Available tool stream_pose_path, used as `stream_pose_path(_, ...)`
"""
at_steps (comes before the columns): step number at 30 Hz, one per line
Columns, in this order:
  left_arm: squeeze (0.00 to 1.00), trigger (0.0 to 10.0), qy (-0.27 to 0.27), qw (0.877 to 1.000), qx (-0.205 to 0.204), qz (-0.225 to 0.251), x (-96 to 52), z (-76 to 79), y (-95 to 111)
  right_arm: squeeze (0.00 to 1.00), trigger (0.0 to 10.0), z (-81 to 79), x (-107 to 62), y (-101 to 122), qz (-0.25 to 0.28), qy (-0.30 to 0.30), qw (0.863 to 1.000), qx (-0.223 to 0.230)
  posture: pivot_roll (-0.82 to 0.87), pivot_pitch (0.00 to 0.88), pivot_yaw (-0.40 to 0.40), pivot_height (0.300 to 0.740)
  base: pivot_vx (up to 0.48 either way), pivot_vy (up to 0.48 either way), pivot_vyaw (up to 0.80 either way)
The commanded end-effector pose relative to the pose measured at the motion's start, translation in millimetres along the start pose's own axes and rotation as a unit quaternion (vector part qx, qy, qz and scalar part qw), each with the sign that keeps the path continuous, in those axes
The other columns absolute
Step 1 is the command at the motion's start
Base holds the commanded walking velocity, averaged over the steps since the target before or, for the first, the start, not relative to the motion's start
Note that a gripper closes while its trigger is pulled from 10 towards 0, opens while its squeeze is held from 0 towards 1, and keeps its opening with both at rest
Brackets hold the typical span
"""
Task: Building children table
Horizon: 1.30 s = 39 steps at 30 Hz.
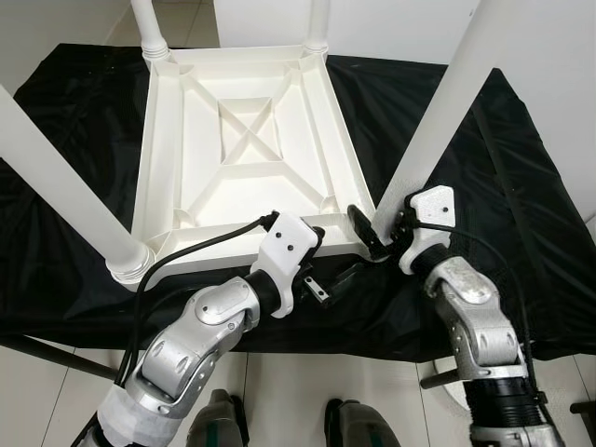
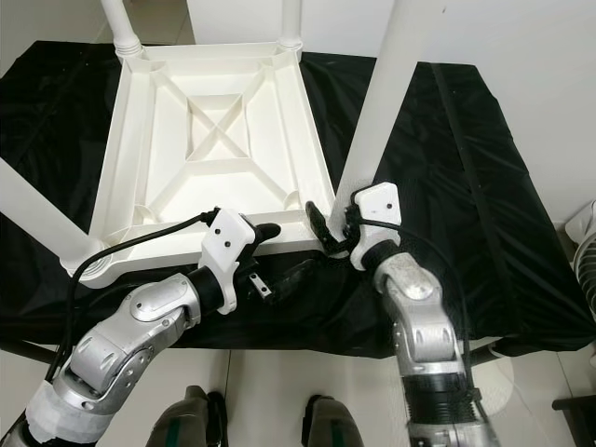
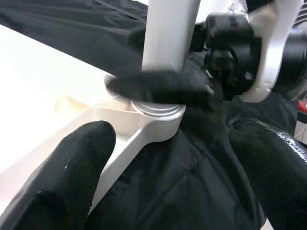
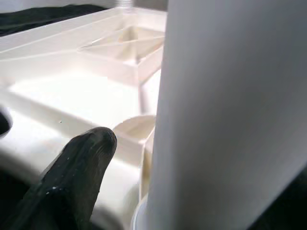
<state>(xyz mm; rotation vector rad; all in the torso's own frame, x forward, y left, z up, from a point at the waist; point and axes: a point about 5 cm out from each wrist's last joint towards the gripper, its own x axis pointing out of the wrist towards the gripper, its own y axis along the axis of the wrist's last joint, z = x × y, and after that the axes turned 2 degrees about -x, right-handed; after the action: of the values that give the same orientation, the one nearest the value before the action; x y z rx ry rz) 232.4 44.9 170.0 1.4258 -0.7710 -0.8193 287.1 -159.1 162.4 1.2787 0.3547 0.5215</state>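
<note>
While the white plastic children's table lies upside down on my black-draped desk, its ribbed underside with the crossed braces faces up at me. Three legs already stand in their corner sockets: one at the far left corner, one at the far right corner, and a long one at the near left corner that leans out toward me over the desk's left side.

My right tool is at the table's near right corner, where the fourth leg rises steeply up and away to the right. Its black fingers sit around the base of that leg, just above the socket collar, but they are open, not gripping the leg. In my right wrist view the leg is a broad white column right beside one black finger, with the table's ribs behind.

My left tool hovers just beside the same corner, at the table's near edge, its two fingers spread wide apart with nothing between them but black cloth and the rim's corner.

Below the desk edge I see pale floor tiles and my own feet.
</note>
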Motion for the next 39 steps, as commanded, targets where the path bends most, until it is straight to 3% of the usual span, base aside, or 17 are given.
stream_pose_path(1, 0.00, 10.0, -0.027, 1.000, -0.001, -0.007, 0.2, 2.2, -2, 0.00, 10.0, -1.6, -0.7, -7, -0.004, 0.048, 0.999, 0.006, -0.06, 0.099, 0.012, 0.740, 0.000, 0.000, 0.00)
stream_pose_path(4, 0.00, 10.0, -0.025, 1.000, 0.000, -0.008, -0.1, 1.5, -2, 0.00, 10.0, -0.6, -1.2, -9, -0.007, 0.058, 0.998, 0.006, -0.05, 0.098, 0.015, 0.740, 0.000, 0.000, 0.00)
stream_pose_path(5, 0.00, 10.0, -0.025, 1.000, 0.000, -0.008, -0.7, 1.5, -2, 0.00, 8.2, 1.1, -1.8, -13, -0.014, 0.069, 0.998, 0.006, -0.05, 0.099, 0.016, 0.740, 0.000, 0.000, 0.00)
stream_pose_path(7, 0.00, 10.0, -0.025, 1.000, 0.000, -0.009, -1.0, 1.6, -3, 0.00, 8.2, 2.1, -2.2, -16, -0.018, 0.075, 0.997, 0.006, -0.05, 0.099, 0.016, 0.740, 0.000, 0.000, 0.00)
stream_pose_path(8, 0.00, 10.0, -0.023, 1.000, -0.001, -0.009, -1.4, 1.4, -3, 0.00, 0.0, 3.9, -3.1, -19, -0.023, 0.085, 0.996, 0.006, -0.05, 0.103, 0.016, 0.740, 0.000, 0.000, 0.00)
stream_pose_path(18, 0.00, 10.0, -0.017, 1.000, 0.000, -0.009, -2.4, -0.3, -2, 0.00, 0.0, 7.3, -5.1, -21, -0.016, 0.090, 0.996, 0.009, -0.04, 0.104, 0.012, 0.740, 0.000, 0.000, 0.00)
stream_pose_path(22, 0.00, 10.0, -0.016, 1.000, 0.000, -0.008, -2.2, -0.9, -2, 0.00, 0.0, 10.7, -3.6, -20, -0.016, 0.034, 0.999, 0.011, -0.05, 0.107, 0.007, 0.740, 0.000, 0.000, 0.00)
stream_pose_path(24, 0.00, 10.0, -0.015, 1.000, 0.000, -0.007, -1.6, -0.8, -2, 0.00, 0.0, 6.4, -3.0, -19, -0.014, -0.019, 1.000, 0.020, -0.05, 0.108, 0.007, 0.740, 0.000, 0.000, 0.00)
stream_pose_path(26, 0.00, 10.0, -0.015, 1.000, -0.001, -0.007, -1.4, -0.6, -2, 0.00, 0.0, 4.0, -3.0, -18, -0.015, -0.034, 0.999, 0.026, -0.05, 0.111, 0.008, 0.740, 0.000, 0.000, 0.00)
stream_pose_path(28, 0.00, 10.0, -0.018, 1.000, -0.004, -0.007, -0.5, 0.7, -3, 0.00, 0.0, -2.3, -1.8, -18, -0.025, -0.136, 0.989, 0.056, -0.06, 0.113, 0.008, 0.740, 0.000, 0.000, 0.00)
stream_pose_path(31, 0.00, 10.0, -0.021, 1.000, -0.005, -0.007, 0.2, 1.6, -3, 0.00, 0.0, -6.1, -2.2, -16, -0.040, -0.214, 0.974, 0.063, -0.06, 0.115, 0.009, 0.740, 0.000, 0.000, 0.00)
stream_pose_path(39, 0.00, 10.0, -0.024, 1.000, -0.006, -0.006, 1.6, 2.2, -3, 0.00, 0.0, -19.6, -0.9, -16, -0.063, -0.315, 0.944, 0.071, -0.07, 0.116, 0.008, 0.740, 0.000, 0.000, 0.00)
